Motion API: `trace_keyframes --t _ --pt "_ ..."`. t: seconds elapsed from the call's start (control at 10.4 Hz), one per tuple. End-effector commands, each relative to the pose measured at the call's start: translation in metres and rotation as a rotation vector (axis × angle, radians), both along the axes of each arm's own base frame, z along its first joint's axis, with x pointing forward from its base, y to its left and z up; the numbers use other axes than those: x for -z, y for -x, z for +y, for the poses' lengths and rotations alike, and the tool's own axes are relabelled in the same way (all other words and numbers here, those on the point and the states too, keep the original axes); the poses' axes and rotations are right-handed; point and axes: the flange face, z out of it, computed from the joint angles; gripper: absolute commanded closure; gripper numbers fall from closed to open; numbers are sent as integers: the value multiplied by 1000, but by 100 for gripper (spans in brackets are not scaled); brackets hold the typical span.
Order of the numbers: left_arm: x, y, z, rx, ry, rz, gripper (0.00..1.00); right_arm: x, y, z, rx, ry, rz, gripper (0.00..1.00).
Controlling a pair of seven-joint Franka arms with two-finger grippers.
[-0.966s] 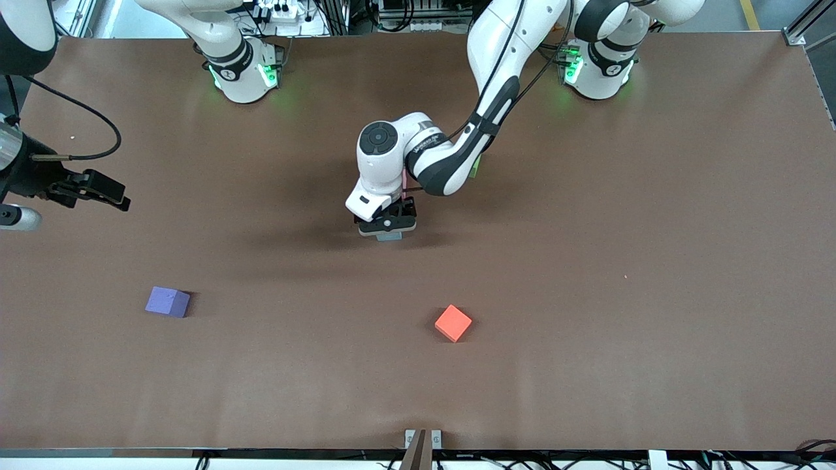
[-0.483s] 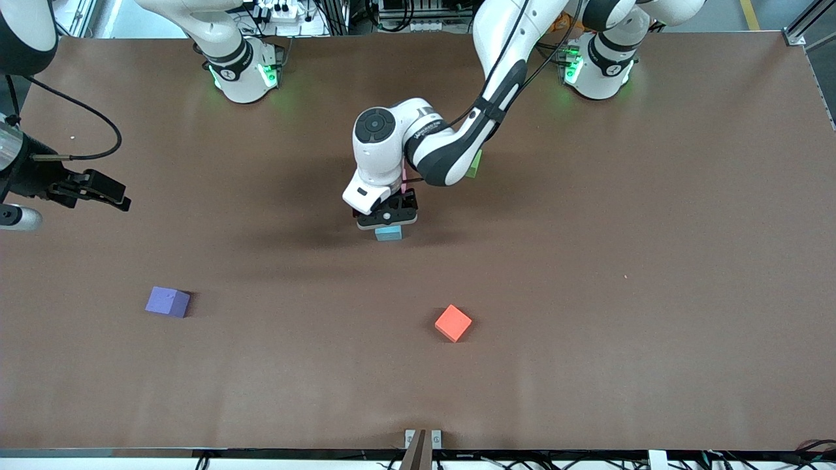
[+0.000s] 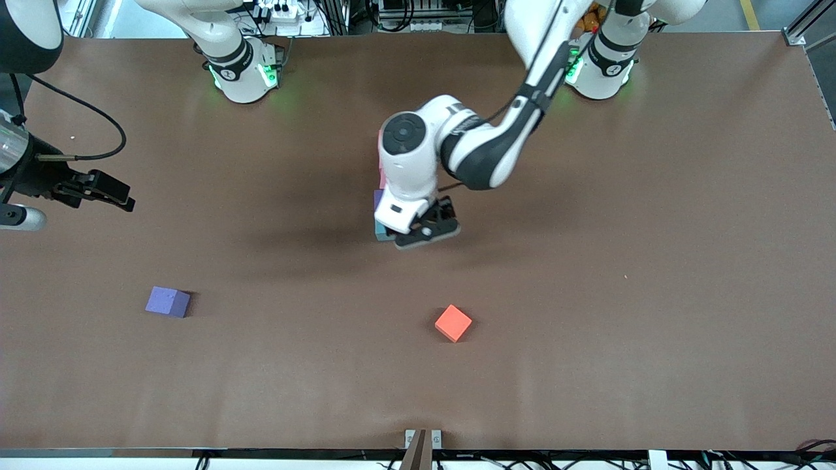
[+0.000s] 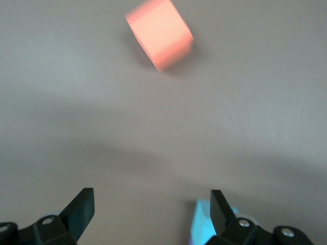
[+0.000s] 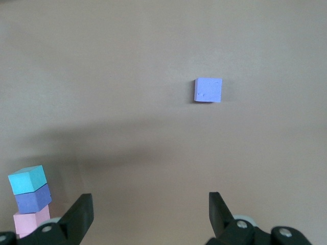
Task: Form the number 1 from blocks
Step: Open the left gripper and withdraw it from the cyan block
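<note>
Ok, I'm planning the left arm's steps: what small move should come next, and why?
Probably carry the open left tool over the red block: it lies loose, nearer the camera than the light blue block beside the tool, and the tool holds nothing.

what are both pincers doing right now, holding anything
Left pincer: open, empty, over the table beside the light blue block.
Right pincer: open, empty, waiting at the right arm's end of the table.
</note>
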Motion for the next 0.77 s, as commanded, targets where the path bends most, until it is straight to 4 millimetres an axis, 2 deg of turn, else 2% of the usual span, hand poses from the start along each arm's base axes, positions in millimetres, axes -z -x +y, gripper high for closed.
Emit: trace_keyframes --t 0.0,0.1,0.19,0.39,0.48,0.68 --pt "-50 -51 95 -45 -16 7 0 -9 2 4 16 10 -13 0" --pt "-70 -74 144 -87 -15 7 0 -9 2 5 15 11 -15 0" --pt "-81 -87 183 -123 -27 27 0 -8 1 9 9 13 -15 0" --pt "-92 -108 262 -180 -38 60 0 -8 -1 8 9 14 -24 0" --pt "-95 -110 295 -206 -31 73 0 -10 0 8 9 14 -27 0" --pt "-112 -93 351 -266 -30 85 0 -20 1 9 33 13 -40 0"
